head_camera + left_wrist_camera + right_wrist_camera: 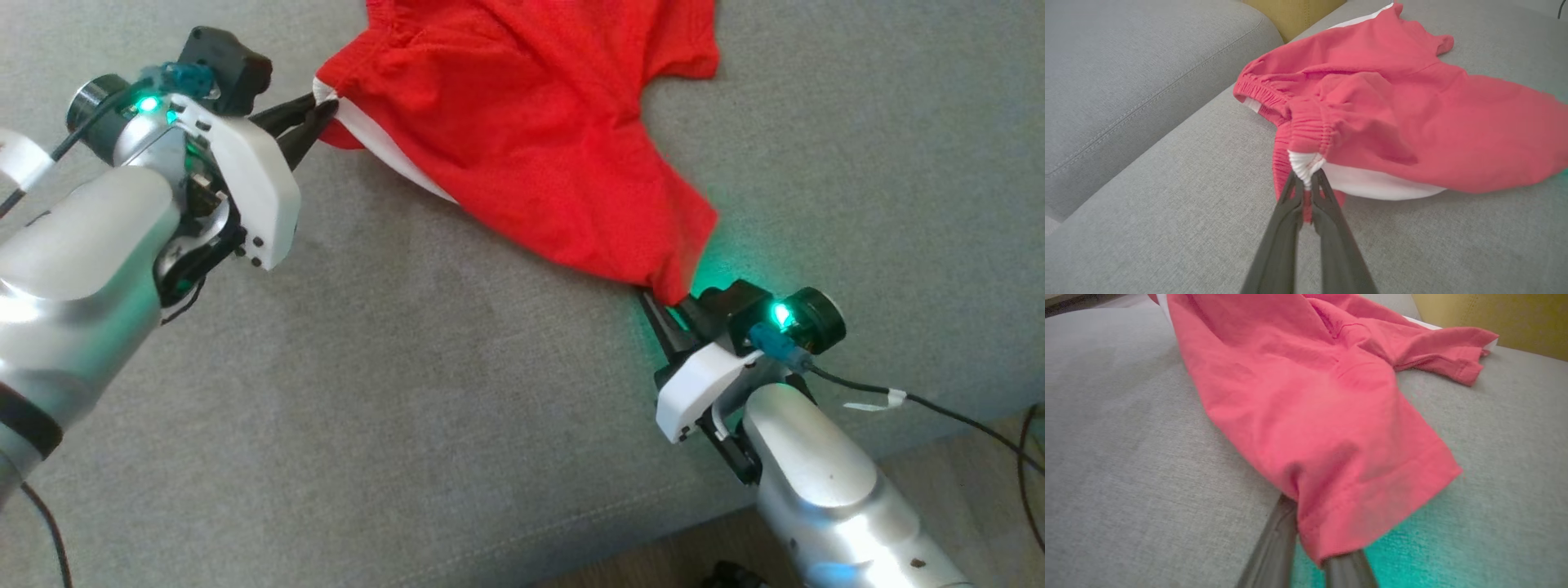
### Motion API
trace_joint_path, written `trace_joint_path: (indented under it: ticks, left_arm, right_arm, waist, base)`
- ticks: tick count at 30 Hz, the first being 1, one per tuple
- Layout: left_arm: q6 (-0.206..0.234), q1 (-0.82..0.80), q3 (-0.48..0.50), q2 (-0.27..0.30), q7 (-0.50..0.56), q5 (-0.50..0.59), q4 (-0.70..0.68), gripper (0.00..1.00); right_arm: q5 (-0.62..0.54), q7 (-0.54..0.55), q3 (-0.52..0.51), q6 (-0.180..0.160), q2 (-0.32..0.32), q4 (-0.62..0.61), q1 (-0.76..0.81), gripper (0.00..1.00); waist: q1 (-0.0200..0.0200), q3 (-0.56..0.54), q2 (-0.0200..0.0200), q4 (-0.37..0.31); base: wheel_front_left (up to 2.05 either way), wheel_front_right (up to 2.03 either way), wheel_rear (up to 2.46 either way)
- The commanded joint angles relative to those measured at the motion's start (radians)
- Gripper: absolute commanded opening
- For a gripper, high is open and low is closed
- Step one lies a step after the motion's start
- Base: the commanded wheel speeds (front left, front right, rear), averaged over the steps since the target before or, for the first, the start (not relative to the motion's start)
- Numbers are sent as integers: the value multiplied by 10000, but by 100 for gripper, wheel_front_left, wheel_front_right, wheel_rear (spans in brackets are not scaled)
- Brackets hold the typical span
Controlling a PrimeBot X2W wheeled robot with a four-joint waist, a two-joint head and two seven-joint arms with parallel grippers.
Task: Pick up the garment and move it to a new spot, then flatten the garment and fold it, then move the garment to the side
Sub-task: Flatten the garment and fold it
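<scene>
right gripper tips buried under garment hem, garment top cropped — head view

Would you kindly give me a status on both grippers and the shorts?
Left gripper shut on the waistband. Right gripper shut on a leg hem, fingertips under cloth. Red shorts stretched between them over the grey cushion.

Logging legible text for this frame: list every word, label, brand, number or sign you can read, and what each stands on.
None can be read.
The red garment shows no print or label.
The grey cushion is plain.
The small white tag at the head view's lower right shows no marks, though it is too small to be sure.
</scene>
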Motion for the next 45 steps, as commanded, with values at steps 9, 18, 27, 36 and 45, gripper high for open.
trace_joint_path:
  ticks: [9,18,27,36,45]
  left_arm:
    - [15,-258,381,204,-415,-284,210,0]
    - [15,-94,381,96,-863,-819,147,0]
    - [15,-49,389,-110,-1401,-1839,-50,0]
    - [15,148,643,-135,-1774,-2687,-112,0]
    - [35,838,999,-118,-2075,-3001,-348,0]
  right_arm:
    - [2157,286,1092,-9,-119,-450,-215,0]
    - [6616,3122,1942,-9,-2171,-2875,-1223,0]
    - [8937,5847,2111,-9,-3761,-3752,-2188,0]
    - [10593,7940,1816,-9,-4265,-3606,-2623,0]
    - [11087,9513,1738,-9,-4574,-3694,-2362,0]
  waist:
    - [0,-770,0,199]
    - [0,-1768,0,703]
    - [0,-2750,0,1683]
    - [0,-3565,0,2703]
    - [0,-4096,0,3313]
  base:
    - [0,0,0]
    - [0,0,0]
    - [0,0,0]
    - [0,0,0]
    - [0,0,0]
